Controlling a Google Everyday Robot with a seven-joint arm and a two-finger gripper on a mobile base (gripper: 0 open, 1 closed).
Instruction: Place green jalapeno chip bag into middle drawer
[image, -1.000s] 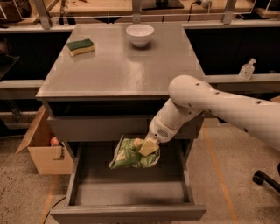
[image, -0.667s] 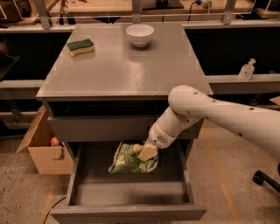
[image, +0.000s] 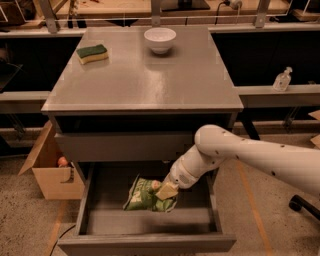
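Chip bag: the crinkly green chip bag (image: 142, 194) is inside the open middle drawer, toward its back and a little right of centre. I cannot tell whether it lies on the drawer floor or hangs just above it.
Gripper: my gripper (image: 167, 190) is down inside the drawer at the bag's right edge, with my jaws clamped on that edge.
Middle drawer: the middle drawer (image: 150, 223) is pulled out toward the camera. Its grey floor shows in front of the bag.
Arm: my white arm (image: 245, 154) comes in from the right, passes the cabinet's right front corner and bends down into the drawer.
Top drawer: the top drawer (image: 120, 146) is closed, directly above the open one.
Cabinet top: the grey cabinet top (image: 150, 85) is flat.
Sponge: a green-and-yellow sponge (image: 92, 53) sits at the back left of the top.
Bowl: a white bowl (image: 160, 39) stands upright at the back centre, well apart from the sponge.
Box: an open cardboard box (image: 47, 172) stands on the floor just left of the cabinet.
Bottle: a small clear bottle (image: 282, 80) stands on the ledge to the right.
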